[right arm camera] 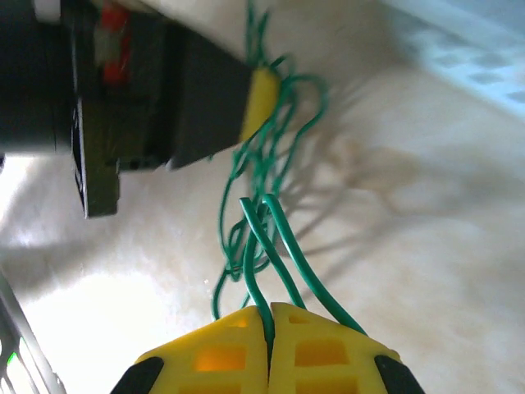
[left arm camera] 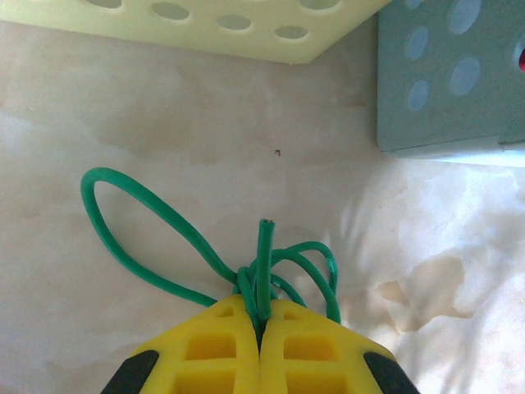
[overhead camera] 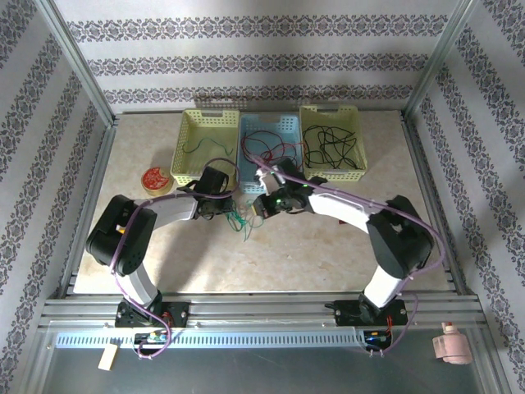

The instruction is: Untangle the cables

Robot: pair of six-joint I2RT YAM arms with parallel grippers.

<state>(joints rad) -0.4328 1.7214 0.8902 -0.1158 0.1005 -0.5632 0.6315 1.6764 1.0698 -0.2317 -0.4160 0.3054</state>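
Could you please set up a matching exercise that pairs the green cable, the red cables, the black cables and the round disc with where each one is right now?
Things:
1. green cable
2. red cables
3. black cables
4. round disc

Places:
A. in the right-hand yellow basket
B. lying on the table, off to the left
C. pinched by both the left gripper and the right gripper
D. in the blue basket

Pairs: 1-C, 2-D, 3-A, 4-B
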